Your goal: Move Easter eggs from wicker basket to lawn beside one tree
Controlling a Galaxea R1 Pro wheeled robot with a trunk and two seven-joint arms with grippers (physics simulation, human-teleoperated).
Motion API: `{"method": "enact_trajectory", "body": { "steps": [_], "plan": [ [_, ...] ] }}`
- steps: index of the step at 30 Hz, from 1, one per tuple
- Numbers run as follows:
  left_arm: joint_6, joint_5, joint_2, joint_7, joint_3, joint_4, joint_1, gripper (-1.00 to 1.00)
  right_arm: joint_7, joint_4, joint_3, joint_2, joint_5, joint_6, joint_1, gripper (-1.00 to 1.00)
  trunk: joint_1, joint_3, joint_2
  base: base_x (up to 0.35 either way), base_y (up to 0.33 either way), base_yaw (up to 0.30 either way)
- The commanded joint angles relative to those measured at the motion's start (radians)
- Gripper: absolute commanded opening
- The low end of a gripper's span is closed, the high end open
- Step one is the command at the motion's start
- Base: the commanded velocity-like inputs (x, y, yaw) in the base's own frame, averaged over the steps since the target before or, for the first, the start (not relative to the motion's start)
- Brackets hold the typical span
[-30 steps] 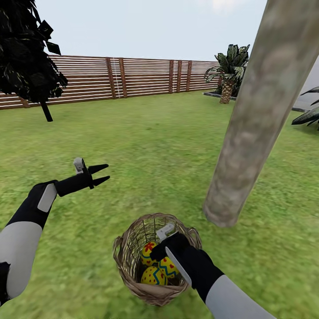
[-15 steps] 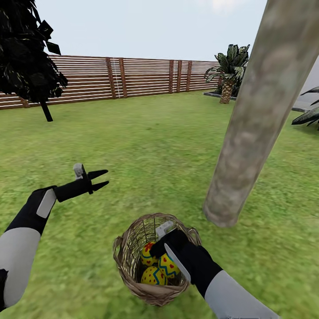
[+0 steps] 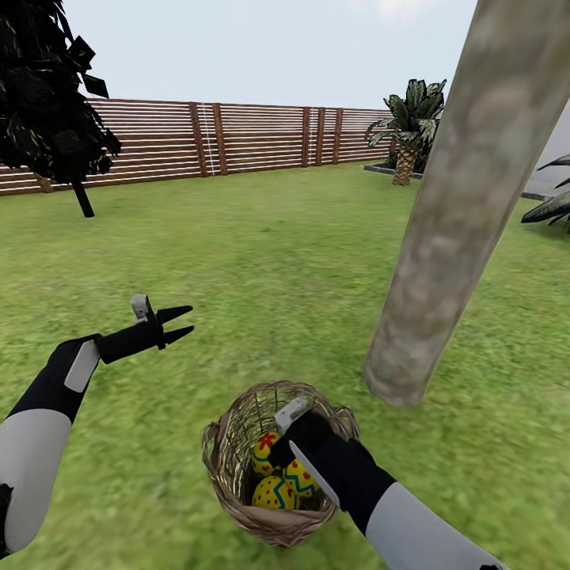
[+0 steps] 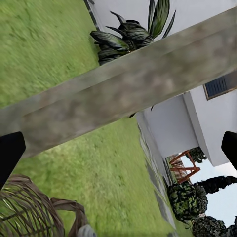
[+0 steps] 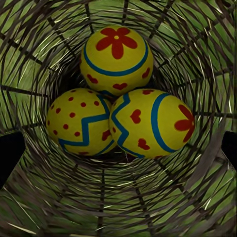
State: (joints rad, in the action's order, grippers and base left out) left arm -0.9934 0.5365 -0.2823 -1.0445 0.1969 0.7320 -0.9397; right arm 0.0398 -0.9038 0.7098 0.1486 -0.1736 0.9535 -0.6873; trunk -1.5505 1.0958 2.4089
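Three yellow Easter eggs (image 5: 117, 59) (image 5: 79, 121) (image 5: 150, 123), painted with red flowers, dots and blue bands, lie together at the bottom of the wicker basket (image 3: 229, 455). The basket stands on the lawn (image 3: 261, 269) close to the base of the tree's pale mottled trunk (image 3: 443, 237). My right gripper (image 5: 118, 150) is open inside the basket mouth just above the eggs, a dark fingertip (image 5: 10, 155) at either side, touching none. In the head view its wrist (image 3: 313, 435) covers part of the eggs (image 3: 275, 492). My left gripper (image 3: 178, 323) is open and empty over the grass, left of the basket.
A brown slat fence (image 3: 237, 138) bounds the lawn at the back. A near-black tree (image 3: 47, 95) stands at the far left, palm-like plants (image 3: 408, 127) at the back right. The left wrist view catches the trunk (image 4: 128, 89), the basket rim (image 4: 29, 212) and a white house (image 4: 207, 118).
My left gripper has sunk a little toward the grass. The right hand has barely shifted inside the basket, and the eggs lie as before.
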Motion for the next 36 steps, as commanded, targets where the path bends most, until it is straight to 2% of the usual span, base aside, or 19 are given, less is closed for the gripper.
{"method": "enact_trajectory", "body": {
  "steps": [1,5,6,11,18,23,27,32,36],
  "plan": [
    [-0.004,-0.001,0.0,-0.003,0.001,0.0,-0.001,1.0,0.003,-0.002,0.008,-0.002,0.0,0.004,-0.001,1.0,0.0,0.001,0.0,0.0,0.0,0.0],
    [-0.004,-0.001,0.001,-0.003,0.0,0.0,-0.001,1.0,-0.011,-0.003,0.03,-0.003,0.022,0.003,-0.001,1.0,0.0,0.001,0.0,0.0,0.0,0.0],
    [-0.004,-0.001,0.001,-0.003,0.0,0.0,-0.001,1.0,-0.047,-0.006,0.186,-0.003,0.128,0.002,-0.001,1.0,0.0,0.001,0.0,0.0,0.0,0.0],
    [-0.004,-0.001,0.003,-0.003,0.0,0.0,-0.001,1.0,-0.17,-0.063,0.189,-0.003,0.268,0.002,-0.001,1.0,0.0,0.001,0.0,0.0,0.0,0.0],
    [-0.004,-0.001,0.008,-0.003,-0.002,0.0,-0.001,1.0,-0.266,-0.079,0.19,-0.003,0.391,-0.004,-0.001,1.0,0.0,0.001,0.0,0.0,0.0,0.0],
    [-0.004,-0.001,0.009,-0.003,-0.002,0.0,-0.001,1.0,-0.383,-0.082,0.189,-0.01,0.494,-0.016,-0.001,1.0,0.0,0.001,0.0,0.0,0.0,0.0],
    [-0.004,-0.001,0.009,-0.003,-0.002,0.0,-0.001,1.0,-0.508,-0.091,0.186,-0.028,0.524,-0.046,-0.001,1.0,0.0,0.001,0.0,0.0,0.0,0.0],
    [-0.004,-0.001,0.009,-0.003,-0.002,0.0,-0.001,1.0,-0.591,-0.102,0.182,-0.053,0.541,-0.062,-0.003,1.0,0.0,0.001,0.0,0.0,0.0,0.0],
    [-0.004,-0.001,0.009,-0.003,-0.002,0.0,-0.001,1.0,-0.69,-0.106,0.181,-0.078,0.554,-0.125,-0.019,1.0,0.0,0.001,0.0,0.0,0.0,0.0]
  ]
}}
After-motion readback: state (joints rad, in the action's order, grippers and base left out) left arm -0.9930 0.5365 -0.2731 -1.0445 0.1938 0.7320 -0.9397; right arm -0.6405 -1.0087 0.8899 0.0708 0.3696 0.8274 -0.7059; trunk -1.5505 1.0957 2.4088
